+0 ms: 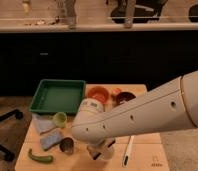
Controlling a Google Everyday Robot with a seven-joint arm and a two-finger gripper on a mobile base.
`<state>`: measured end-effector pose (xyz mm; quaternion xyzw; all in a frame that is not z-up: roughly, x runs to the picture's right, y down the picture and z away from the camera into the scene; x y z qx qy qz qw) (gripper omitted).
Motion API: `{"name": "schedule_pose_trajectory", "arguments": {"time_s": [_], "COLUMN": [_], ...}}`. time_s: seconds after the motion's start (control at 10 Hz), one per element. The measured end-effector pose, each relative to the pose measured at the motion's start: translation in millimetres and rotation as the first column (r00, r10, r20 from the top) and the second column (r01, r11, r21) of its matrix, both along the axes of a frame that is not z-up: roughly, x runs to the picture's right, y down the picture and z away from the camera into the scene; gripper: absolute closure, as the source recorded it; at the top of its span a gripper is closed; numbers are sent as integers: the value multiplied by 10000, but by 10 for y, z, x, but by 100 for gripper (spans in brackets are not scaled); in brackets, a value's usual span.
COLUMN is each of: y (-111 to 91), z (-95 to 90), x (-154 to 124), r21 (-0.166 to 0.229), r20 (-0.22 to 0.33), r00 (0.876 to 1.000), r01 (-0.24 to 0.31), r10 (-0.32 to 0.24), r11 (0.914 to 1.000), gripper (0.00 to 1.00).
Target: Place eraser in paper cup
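My white arm (142,117) reaches across the wooden table (142,160) from the right. The gripper (100,149) hangs at the arm's lower left end, right over the pale white paper cup (108,153). Only a part of the cup's rim shows under it. The eraser is not visible; whether the gripper holds it is hidden by the arm.
A green tray (57,95) stands at the back left. A small light-green cup (60,118), a blue cloth (49,139), a shiny metal cup (67,145) and a green pepper (40,158) lie left of the gripper. An orange bowl (97,92) and a dark bowl (123,96) sit behind the arm. A long white-handled utensil (128,150) lies to the right.
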<state>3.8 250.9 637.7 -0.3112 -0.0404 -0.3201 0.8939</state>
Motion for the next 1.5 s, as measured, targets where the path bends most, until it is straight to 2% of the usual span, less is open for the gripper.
{"name": "schedule_pose_trajectory", "arguments": {"time_s": [0.3,0.6,1.5], "y": [172,254,244], "z": [-51,-46,93], "x": [53,112,159], "r21": [53,119,29], "r20": [39,144,434], "r00": [9999,9994,9981], "r01": [-155,-328,-443], "r10": [155,326,441], "r11": [9999,9994,9990], "gripper": [100,100,100]}}
